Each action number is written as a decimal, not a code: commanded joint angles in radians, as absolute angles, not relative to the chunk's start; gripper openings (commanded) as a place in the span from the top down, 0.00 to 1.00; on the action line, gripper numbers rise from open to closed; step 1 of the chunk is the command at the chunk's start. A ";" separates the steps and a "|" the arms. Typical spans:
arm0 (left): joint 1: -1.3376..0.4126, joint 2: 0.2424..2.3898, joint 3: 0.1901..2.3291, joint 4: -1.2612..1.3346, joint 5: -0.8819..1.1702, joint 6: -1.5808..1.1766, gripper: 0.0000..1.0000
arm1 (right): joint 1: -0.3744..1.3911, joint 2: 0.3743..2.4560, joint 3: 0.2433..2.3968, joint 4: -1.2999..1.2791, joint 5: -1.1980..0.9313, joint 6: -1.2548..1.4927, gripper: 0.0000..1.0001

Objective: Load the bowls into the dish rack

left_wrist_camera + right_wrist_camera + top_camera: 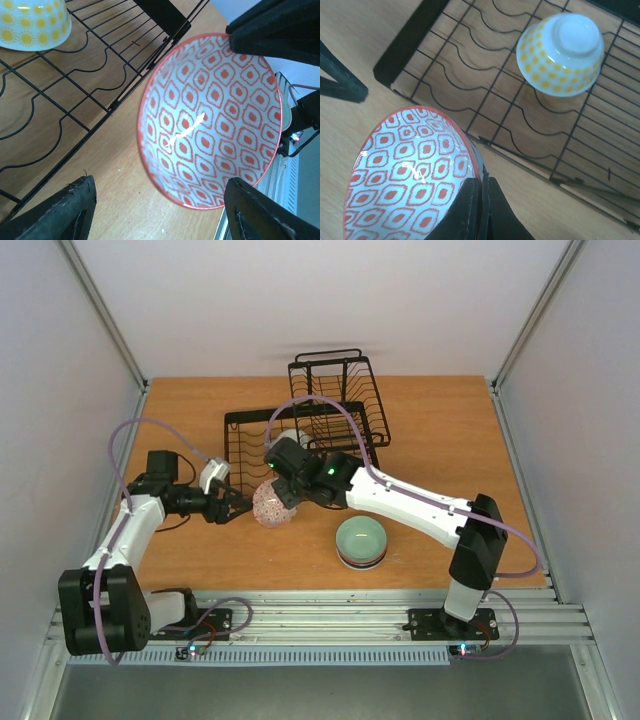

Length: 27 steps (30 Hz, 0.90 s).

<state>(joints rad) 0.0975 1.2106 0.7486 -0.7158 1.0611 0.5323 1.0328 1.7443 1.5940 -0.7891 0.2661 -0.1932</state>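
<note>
Right claw (481, 186), closest to its wrist camera, pinches the rim of a red-diamond bowl (410, 170), held tilted just outside the dish rack (412, 35). The left claw (238, 505) gapes wide beside that bowl, holding nothing. Both wrist views show a yellow-spotted bowl (560, 55) upside down in the rack's lower basket. Only the overhead view fully shows a green-topped stack of bowls (361, 540) on the worktop (440, 440).

No lettering, brand, number or sign can be read in any of the views. Only repeated ornament is borne by the red-patterned bowl (210, 125) and by the yellow-dotted bowl (560, 50), and no characters are formed by it.
</note>
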 commanded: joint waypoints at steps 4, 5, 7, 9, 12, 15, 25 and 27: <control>0.081 1.187 0.746 -0.707 1.039 0.547 0.29 | 1.046 1.794 1.735 -0.751 0.219 -0.234 0.99; 0.078 1.189 0.745 -0.706 1.037 0.548 0.29 | 1.050 1.800 1.746 -0.751 0.214 -0.237 0.99; 0.073 1.192 0.744 -0.705 1.034 0.550 0.29 | 1.056 1.811 1.767 -0.752 0.209 -0.244 0.99; 0.069 1.192 0.743 -0.702 1.030 0.551 0.30 | 1.061 1.824 1.785 -0.753 0.205 -0.248 0.99; 0.064 1.190 0.741 -0.702 1.023 0.551 0.38 | 1.064 1.845 1.808 -0.753 0.195 -0.252 0.99; 0.061 1.187 0.742 -0.703 1.016 0.552 0.54 | 1.068 1.858 1.821 -0.753 0.187 -0.253 0.99; 0.058 1.172 0.725 -0.662 0.967 0.536 1.00 | 1.069 1.818 1.758 -0.733 0.214 -0.226 0.87; 0.059 1.160 0.721 -0.656 0.963 0.538 1.00 | 1.069 1.777 1.707 -0.704 0.204 -0.211 0.71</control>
